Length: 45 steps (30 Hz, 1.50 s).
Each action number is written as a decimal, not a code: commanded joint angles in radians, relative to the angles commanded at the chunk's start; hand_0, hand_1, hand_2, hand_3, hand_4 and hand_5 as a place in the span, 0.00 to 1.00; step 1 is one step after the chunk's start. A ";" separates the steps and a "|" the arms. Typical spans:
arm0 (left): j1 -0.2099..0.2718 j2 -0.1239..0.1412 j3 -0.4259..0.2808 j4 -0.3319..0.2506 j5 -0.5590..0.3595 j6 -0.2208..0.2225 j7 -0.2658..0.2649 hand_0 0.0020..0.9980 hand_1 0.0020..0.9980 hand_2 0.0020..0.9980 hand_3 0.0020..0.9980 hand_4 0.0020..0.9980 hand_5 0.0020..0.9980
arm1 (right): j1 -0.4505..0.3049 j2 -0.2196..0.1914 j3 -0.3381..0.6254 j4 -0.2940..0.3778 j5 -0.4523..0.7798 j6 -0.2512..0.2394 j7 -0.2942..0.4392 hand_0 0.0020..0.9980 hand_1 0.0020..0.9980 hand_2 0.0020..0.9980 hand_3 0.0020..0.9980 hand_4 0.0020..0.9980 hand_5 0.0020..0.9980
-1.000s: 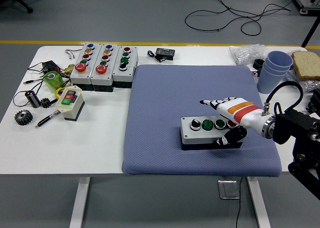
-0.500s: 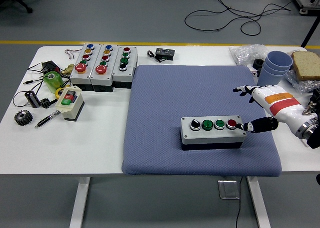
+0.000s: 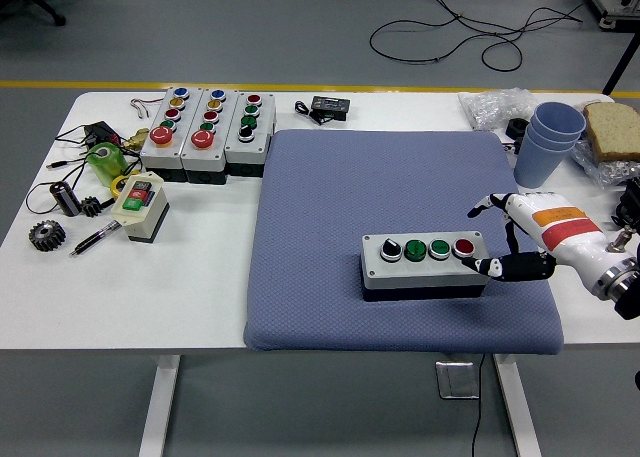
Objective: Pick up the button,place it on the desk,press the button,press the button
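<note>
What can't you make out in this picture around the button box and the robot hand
- Head view: whether the right robot hand touches the button box; its thumb tip sits at the box's right end, contact too small to tell.
- Button box's far side: hidden by its own top.
- Right forearm: cut off by the right edge.
- Bread: partly cut off there too.

Most of the blue pad (image 3: pixel 380 197) lies bare. The button box (image 3: pixel 425 265) sits near its front right, the right hand (image 3: pixel 525 242) crowding its right end, cups (image 3: pixel 548 137) behind.
</note>
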 joint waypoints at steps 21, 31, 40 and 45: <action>-0.005 0.000 0.007 0.000 -0.009 -0.001 0.000 0.59 0.64 0.67 0.54 0.35 0.70 | -0.032 0.005 -0.013 -0.004 -0.001 0.041 0.007 0.01 0.00 0.19 0.64 0.87 0.48; -0.005 0.000 0.012 0.000 -0.015 -0.001 0.000 0.59 0.63 0.67 0.54 0.35 0.70 | -0.036 0.014 -0.009 -0.014 -0.011 0.061 -0.008 0.01 0.00 0.19 0.64 0.87 0.48; -0.004 0.000 0.014 0.000 -0.016 -0.002 0.000 0.59 0.63 0.67 0.54 0.35 0.70 | -0.036 0.017 -0.012 -0.013 -0.013 0.082 -0.017 0.01 0.00 0.19 0.64 0.87 0.48; -0.004 0.000 0.012 0.000 -0.016 -0.002 -0.001 0.59 0.63 0.67 0.55 0.35 0.70 | -0.031 0.021 0.014 0.011 -0.009 0.039 -0.008 0.01 0.00 0.19 0.64 0.87 0.48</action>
